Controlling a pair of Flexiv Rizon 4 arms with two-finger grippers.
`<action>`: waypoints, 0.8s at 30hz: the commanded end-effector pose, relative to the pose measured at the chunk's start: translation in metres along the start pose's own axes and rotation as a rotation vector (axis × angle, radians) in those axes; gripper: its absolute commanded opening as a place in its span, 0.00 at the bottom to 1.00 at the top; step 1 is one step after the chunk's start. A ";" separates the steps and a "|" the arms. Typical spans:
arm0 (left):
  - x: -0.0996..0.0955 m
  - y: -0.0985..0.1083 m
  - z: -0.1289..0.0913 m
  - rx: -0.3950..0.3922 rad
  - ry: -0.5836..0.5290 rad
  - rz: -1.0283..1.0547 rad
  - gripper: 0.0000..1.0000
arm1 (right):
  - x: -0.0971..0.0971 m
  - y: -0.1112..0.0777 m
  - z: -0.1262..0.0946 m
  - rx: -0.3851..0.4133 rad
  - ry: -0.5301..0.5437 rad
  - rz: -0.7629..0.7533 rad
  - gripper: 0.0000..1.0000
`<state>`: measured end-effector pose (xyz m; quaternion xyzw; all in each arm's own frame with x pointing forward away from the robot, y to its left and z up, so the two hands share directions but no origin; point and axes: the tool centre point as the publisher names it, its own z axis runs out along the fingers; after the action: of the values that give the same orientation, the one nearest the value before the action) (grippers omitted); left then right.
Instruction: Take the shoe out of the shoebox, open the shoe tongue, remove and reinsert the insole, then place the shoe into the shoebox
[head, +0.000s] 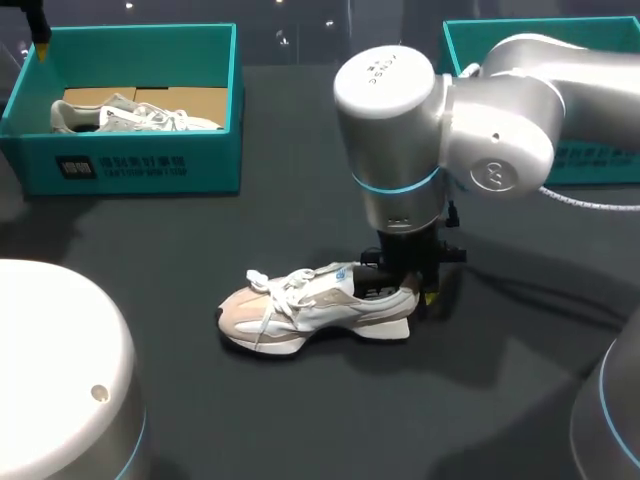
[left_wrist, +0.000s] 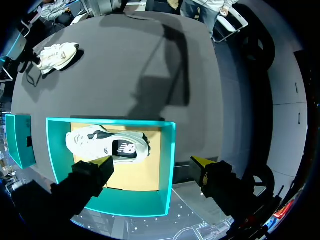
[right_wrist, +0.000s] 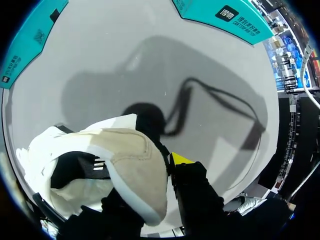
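Note:
A white and beige sneaker (head: 315, 310) lies on its sole in the middle of the dark table, toe toward the left. My right gripper (head: 405, 288) comes down from above at its heel. In the right wrist view the beige heel collar (right_wrist: 135, 160) sits between the fingers, one yellow tip (right_wrist: 180, 159) outside and the other finger inside the shoe: shut on the heel. My left gripper (left_wrist: 152, 164) hangs open, high above the teal shoebox (left_wrist: 167, 150) at the back left, which holds a second sneaker (left_wrist: 107, 145).
A second teal box (head: 540, 60) stands at the back right, behind my right arm. The left shoebox (head: 130, 165) has a cardboard floor. A cable trails from my right wrist over the table (right_wrist: 215, 95).

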<state>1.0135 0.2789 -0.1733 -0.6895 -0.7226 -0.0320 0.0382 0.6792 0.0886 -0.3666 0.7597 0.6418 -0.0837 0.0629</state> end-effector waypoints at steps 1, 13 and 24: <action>0.000 0.000 -0.001 -0.001 0.002 0.001 1.00 | 0.001 -0.001 0.007 0.007 0.010 0.003 0.00; 0.000 0.000 -0.001 -0.001 0.002 0.001 1.00 | 0.004 0.001 0.026 0.029 0.024 -0.010 0.00; 0.000 0.000 -0.001 -0.001 0.002 0.001 1.00 | 0.002 0.001 0.022 0.034 0.033 -0.016 0.35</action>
<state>1.0135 0.2789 -0.1733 -0.6894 -0.7226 -0.0320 0.0382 0.6796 0.0868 -0.3872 0.7568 0.6471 -0.0839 0.0391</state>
